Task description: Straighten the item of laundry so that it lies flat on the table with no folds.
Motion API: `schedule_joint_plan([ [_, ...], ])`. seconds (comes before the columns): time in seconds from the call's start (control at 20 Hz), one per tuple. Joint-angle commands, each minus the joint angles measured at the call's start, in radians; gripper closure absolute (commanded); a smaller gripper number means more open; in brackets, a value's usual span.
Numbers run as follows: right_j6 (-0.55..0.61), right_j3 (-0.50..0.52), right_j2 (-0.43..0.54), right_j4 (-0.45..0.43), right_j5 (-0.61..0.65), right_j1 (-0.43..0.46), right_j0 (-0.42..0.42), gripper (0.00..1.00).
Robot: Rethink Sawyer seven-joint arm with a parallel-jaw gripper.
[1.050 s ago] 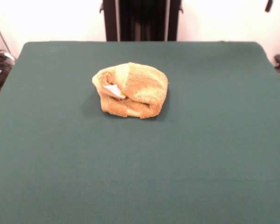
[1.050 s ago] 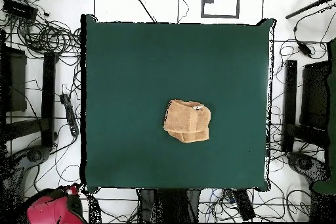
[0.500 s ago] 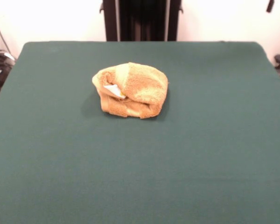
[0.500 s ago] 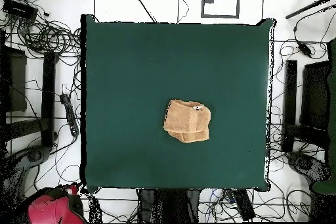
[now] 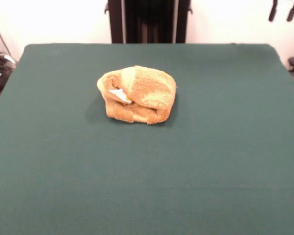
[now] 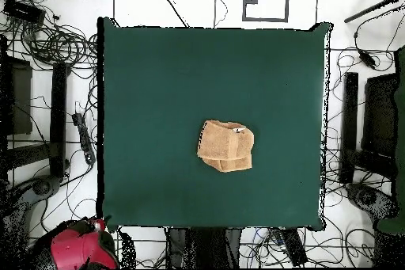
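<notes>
The item of laundry [image 5: 137, 94] is an orange-tan terry towel bunched into a folded lump a little behind the middle of the table [image 5: 147, 171]. A small white tag shows in a fold on its left side. From above, the item of laundry [image 6: 225, 146] lies right of the centre of the table [image 6: 158, 85]. My gripper [image 5: 283, 10] hangs at the top right corner of the front view, beyond the table's far right corner and far from the towel. Its two dark fingertips [image 5: 273, 10] stand apart, open, with nothing between them. The red arm [image 6: 79, 247] sits off the table's bottom left corner.
Cables and dark equipment stands [image 6: 47, 124] lie on the floor round the table on all sides. A black pedestal [image 5: 148, 20] stands behind the far edge.
The gripper's fingertips have come lower and a little leftward into the front view's top right corner. In the overhead view the red arm has shifted right. The towel has not moved.
</notes>
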Motion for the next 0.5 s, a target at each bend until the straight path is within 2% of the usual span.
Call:
schedule_joint_plan([
  [0.05, 0.259, 0.075, 0.091, 0.051, -0.096, 0.04, -0.049, 0.0],
  [0.5, 0.238, 0.093, 0.096, 0.036, -0.107, 0.031, -0.096, 0.0],
])
